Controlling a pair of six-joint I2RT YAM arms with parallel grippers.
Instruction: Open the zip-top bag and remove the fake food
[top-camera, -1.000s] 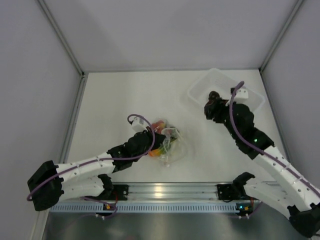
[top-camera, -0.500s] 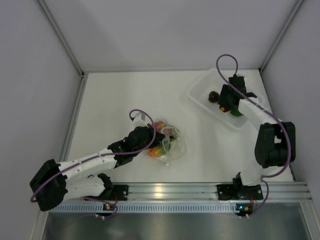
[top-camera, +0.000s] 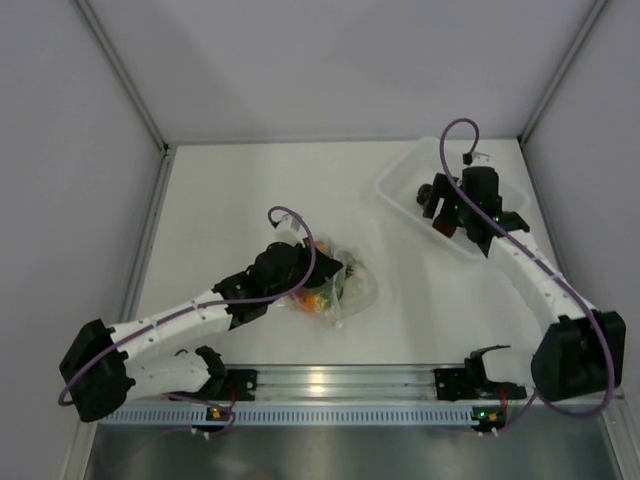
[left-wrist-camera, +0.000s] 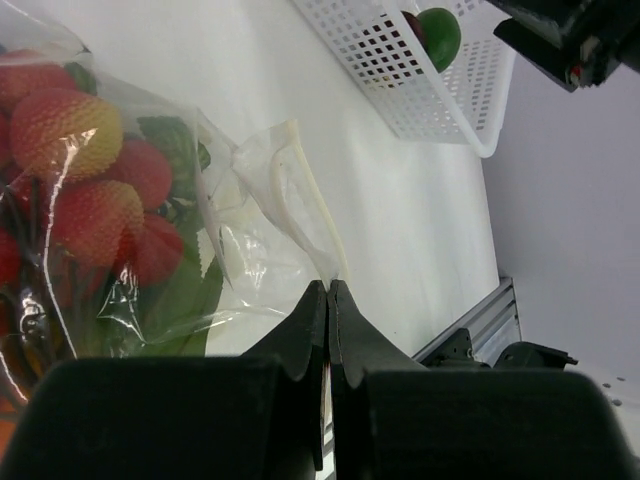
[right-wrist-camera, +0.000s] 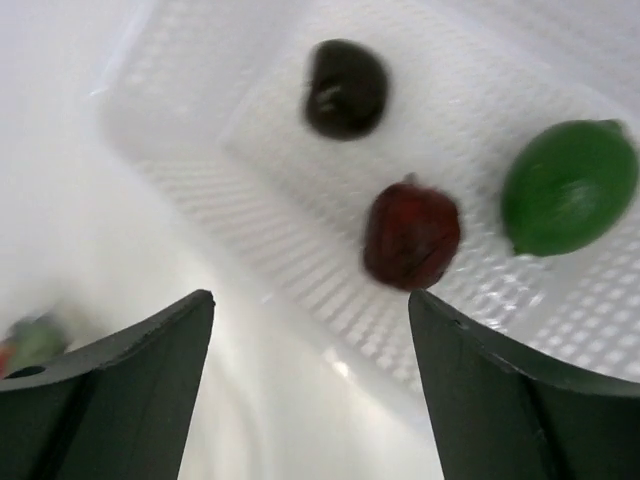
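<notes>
The clear zip-top bag (top-camera: 354, 288) lies on the white table, with its top edge loose and crinkled in the left wrist view (left-wrist-camera: 285, 190). Inside it are red clustered fake food pieces (left-wrist-camera: 90, 180) with green leaves, and an orange piece (top-camera: 320, 299). My left gripper (left-wrist-camera: 328, 287) is shut on the bag's plastic edge and sits at the bag's left side in the top view (top-camera: 318, 272). My right gripper (right-wrist-camera: 310, 300) is open and empty above the white tub (right-wrist-camera: 300, 270). In the tub lie a dark maroon piece (right-wrist-camera: 345, 88), a red piece (right-wrist-camera: 411, 235) and a green round piece (right-wrist-camera: 568, 187).
The rigid white perforated tub (top-camera: 404, 172) stands at the back right, close to the right wall. It also shows in the left wrist view (left-wrist-camera: 420, 100). An aluminium rail (top-camera: 330, 382) runs along the near edge. Grey walls close in the left, back and right.
My right gripper carried a dark piece over the tub, and now it is open and empty with the pieces lying in the tub. My left gripper shifted slightly up and right with the bag.
</notes>
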